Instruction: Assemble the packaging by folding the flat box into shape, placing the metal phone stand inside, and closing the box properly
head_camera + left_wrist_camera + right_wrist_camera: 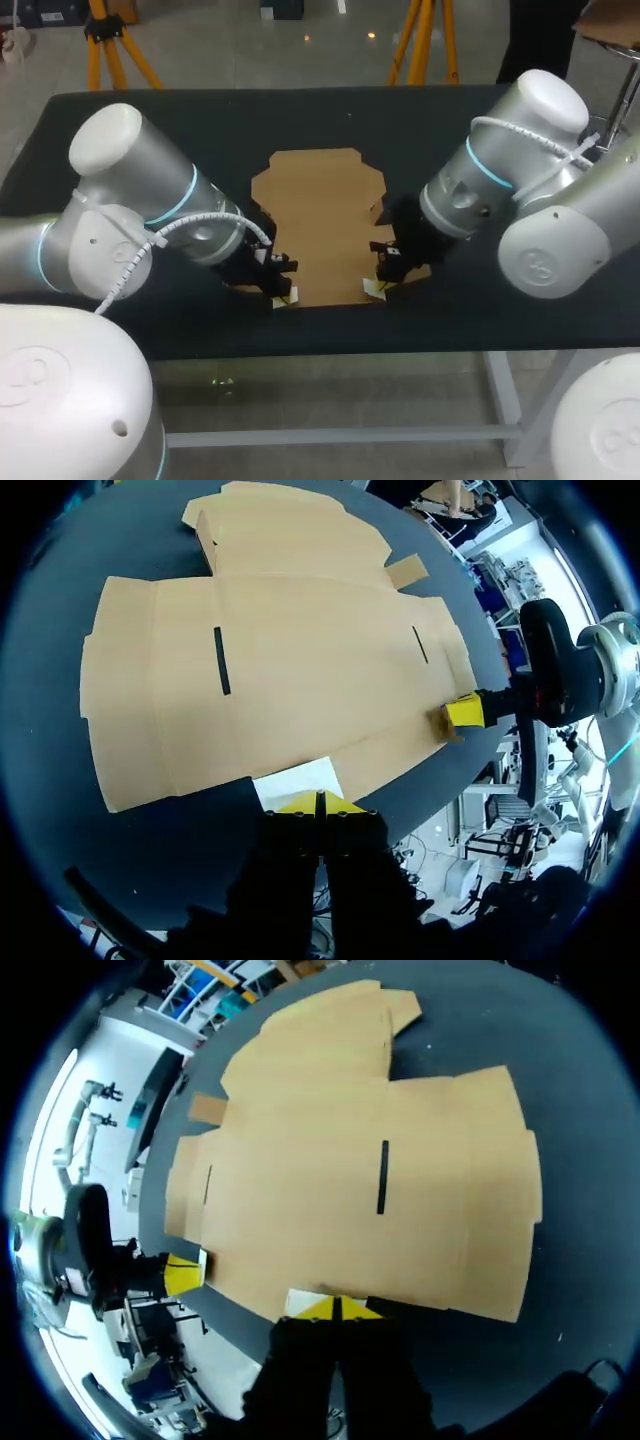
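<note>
Ahead of left gripper (320,802), flat box (290,670)

Table (200,120): a dark, matte, rectangular top on a light metal frame. One frame crossbar (350,437) shows below the table's near edge.

White slip (295,780): a small, flat rectangle. It is a corner flap of the box, close to the table's near edge, left of the table's middle.

White patch (303,1301): a smaller part of the box's near corner, close to the same near edge, right of the table's middle. Its material is cardboard.
</note>
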